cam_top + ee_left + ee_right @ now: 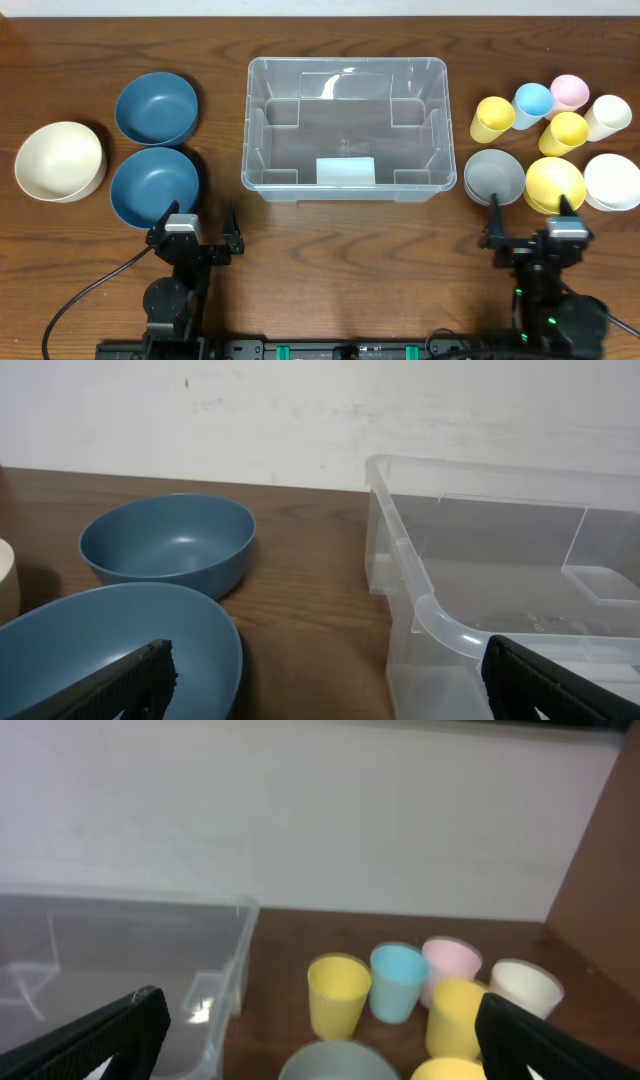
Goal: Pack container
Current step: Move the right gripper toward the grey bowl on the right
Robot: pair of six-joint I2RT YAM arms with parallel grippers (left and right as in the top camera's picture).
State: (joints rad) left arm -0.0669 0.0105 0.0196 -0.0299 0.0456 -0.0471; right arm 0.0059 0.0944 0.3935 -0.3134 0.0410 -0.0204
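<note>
The clear plastic container stands empty at the table's middle, a pale label on its near wall. It shows at right in the left wrist view and at left in the right wrist view. Two blue bowls and a cream bowl lie to its left. A grey bowl, a yellow bowl and a white bowl lie to its right, with several coloured cups behind. My left gripper and right gripper are open and empty near the front edge.
The blue bowls fill the left of the left wrist view. Cups in yellow, blue, pink and white stand ahead of the right gripper. A pale wall runs behind the table.
</note>
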